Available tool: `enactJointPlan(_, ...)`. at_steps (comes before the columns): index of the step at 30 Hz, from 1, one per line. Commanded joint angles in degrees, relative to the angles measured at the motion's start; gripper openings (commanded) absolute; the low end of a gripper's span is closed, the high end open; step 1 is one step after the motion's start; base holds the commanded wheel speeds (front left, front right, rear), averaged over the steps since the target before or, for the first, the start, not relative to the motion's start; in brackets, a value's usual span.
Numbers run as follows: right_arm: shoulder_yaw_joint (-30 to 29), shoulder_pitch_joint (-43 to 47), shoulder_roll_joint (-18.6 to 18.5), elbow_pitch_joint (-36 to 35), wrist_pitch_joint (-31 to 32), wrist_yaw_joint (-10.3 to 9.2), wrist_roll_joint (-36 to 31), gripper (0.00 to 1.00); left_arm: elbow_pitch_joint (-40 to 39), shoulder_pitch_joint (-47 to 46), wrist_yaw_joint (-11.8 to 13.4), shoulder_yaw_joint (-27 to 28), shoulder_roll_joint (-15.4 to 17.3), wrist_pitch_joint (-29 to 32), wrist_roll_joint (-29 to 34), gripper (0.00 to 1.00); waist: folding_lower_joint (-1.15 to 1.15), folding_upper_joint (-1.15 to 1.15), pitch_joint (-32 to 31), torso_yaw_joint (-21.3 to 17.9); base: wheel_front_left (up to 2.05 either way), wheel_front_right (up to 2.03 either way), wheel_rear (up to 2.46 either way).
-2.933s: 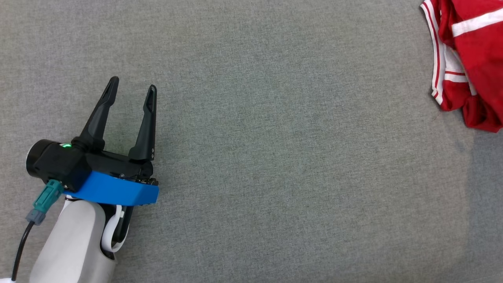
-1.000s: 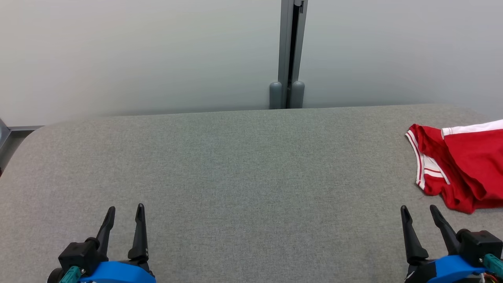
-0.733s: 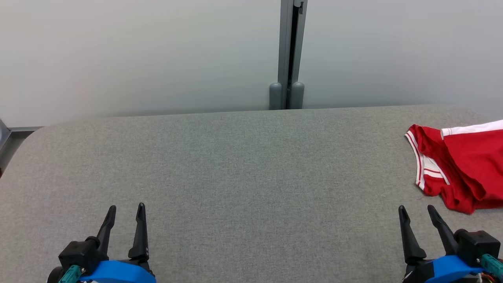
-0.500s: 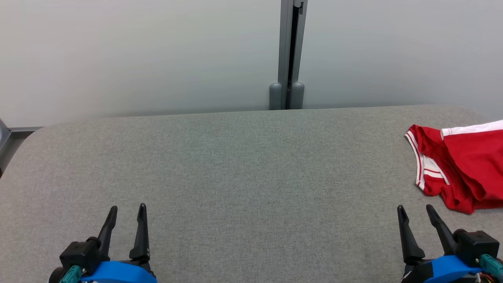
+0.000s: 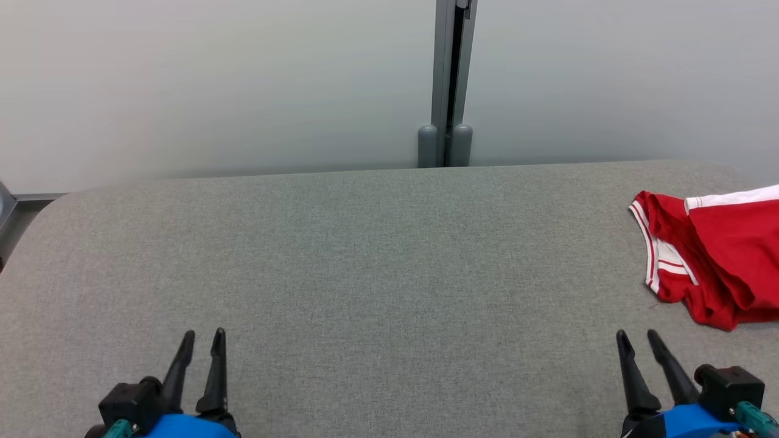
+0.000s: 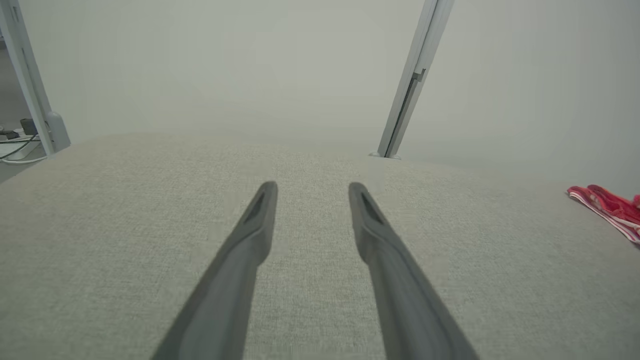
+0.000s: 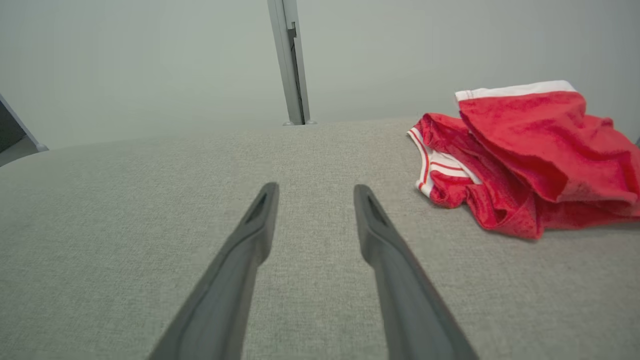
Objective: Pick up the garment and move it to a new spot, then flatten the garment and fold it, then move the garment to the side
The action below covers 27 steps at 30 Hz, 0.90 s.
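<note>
A grey fabric surface (image 5: 389, 255) meets pale wall panels (image 5: 213, 79) joined by a grey post (image 5: 450, 79).

The left gripper (image 5: 202, 334) sits at the lower left of the head view and the right gripper (image 5: 636, 334) at the lower right. Both point forward and lean slightly toward the middle. On each, the two dark fingers (image 6: 250, 240) stand parted with a clear gap, gripping nothing.

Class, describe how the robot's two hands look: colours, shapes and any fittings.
The left hand and right hand match: each has two long, tapering black fingers with a slot near each tip, set on a bright blue housing beside a black block bearing a teal connector.
</note>
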Motion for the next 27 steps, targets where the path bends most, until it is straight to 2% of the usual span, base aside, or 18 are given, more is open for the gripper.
enactJointPlan(1, -0.1, 0.0, 0.1, 0.2, 0.1, 0.00, 0.2, 0.00, 0.1, 0.1, 0.0, 0.1, -0.1, 0.1, -0.2, 0.00, 0.00, 0.00, 0.0, 0.0, 0.00, 0.00, 0.00)
enactJointPlan(5, 0.0, 0.8, 0.5, 2.3, 0.5, 0.00, 0.7, 0.00, 1.9, 1.9, 0.0, 0.1, -1.1, 0.4, -0.6, 0.00, 0.00, 0.00, 0.0, 0.0, 0.00, 0.00, 0.00)
enactJointPlan(27, -0.6, -1.7, 0.8, 1.9, 4.4, 0.00, 23.7, 0.00, -0.8, -0.1, 0.0, 3.9, -2.7, 6.3, -20.4, 0.00, 0.00, 0.00, 0.2, 0.0, 0.00, 0.00, 0.00)
